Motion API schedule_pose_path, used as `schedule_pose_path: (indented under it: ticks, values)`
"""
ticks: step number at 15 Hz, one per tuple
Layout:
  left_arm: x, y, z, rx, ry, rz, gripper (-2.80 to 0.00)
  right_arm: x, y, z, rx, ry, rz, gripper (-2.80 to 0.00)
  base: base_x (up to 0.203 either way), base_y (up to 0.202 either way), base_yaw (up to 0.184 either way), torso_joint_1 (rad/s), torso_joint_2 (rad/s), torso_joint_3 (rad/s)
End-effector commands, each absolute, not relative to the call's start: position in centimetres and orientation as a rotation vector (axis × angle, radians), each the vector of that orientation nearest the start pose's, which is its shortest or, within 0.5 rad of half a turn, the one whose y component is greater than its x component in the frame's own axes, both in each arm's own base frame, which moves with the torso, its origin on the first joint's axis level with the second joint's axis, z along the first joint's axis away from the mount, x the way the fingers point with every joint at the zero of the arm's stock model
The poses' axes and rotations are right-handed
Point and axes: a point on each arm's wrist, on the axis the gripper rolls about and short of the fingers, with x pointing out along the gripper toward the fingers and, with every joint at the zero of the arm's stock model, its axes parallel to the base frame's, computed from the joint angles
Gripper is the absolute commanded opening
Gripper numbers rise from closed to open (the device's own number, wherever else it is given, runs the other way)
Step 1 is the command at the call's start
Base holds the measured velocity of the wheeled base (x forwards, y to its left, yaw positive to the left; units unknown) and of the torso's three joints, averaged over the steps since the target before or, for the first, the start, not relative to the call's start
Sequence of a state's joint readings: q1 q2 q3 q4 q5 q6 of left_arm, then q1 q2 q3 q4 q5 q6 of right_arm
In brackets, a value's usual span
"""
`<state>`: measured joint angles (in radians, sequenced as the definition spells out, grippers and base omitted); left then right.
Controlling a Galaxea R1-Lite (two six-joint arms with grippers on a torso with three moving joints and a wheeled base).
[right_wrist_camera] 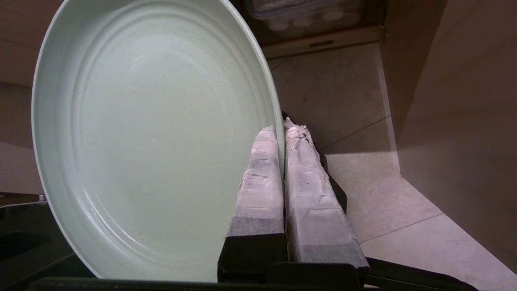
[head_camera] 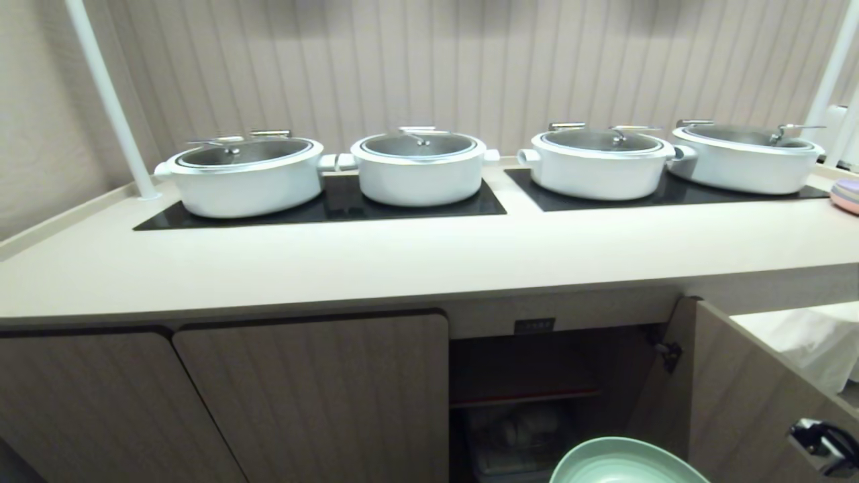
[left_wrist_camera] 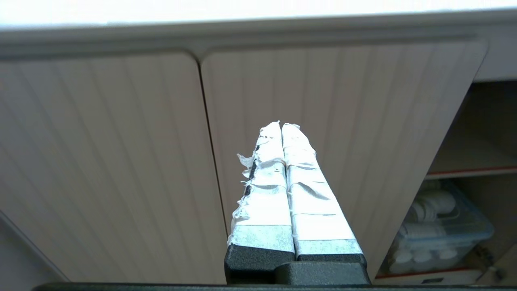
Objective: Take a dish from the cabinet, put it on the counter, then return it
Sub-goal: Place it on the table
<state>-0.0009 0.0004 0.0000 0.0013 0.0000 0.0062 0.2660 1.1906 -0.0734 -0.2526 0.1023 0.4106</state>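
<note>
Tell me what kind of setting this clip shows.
Probably a buffet or catering serving line: four lidded white pots on black glass panels set into a long counter, with storage cabinets below.

Head view: looks forward and down across the bench (head_camera: 429, 261) front edge.
Wrist views: close behind each pincer; both share the open cabinet (left_wrist_camera: 464, 161).

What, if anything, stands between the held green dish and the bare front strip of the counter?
Nothing visible. The right hand grips the dish by its rim, below the counter. The four white pots sit further back, leaving the front strip bare.
</note>
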Motion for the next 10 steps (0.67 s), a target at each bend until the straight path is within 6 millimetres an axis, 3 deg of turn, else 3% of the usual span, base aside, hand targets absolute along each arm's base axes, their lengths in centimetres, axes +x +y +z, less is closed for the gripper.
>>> schedule_pose_path:
  ticks: [1, 10]
  values:
    - [-2.28, 0.00, 7.53, 0.006, 0.002, 0.000, -2.80, 9.61, 2.86, 7.70, 0.311, 0.922, 0.162, -2.80, 0.000, 0.000, 0.000, 0.247, -0.54, -0.295]
    - [-2.28, 0.00, 7.53, 0.006, 0.002, -0.002, -2.80, 9.56, 2.82, 7.70, 0.313, 0.919, 0.160, -2.80, 0.000, 0.000, 0.000, 0.268, -0.58, -0.306]
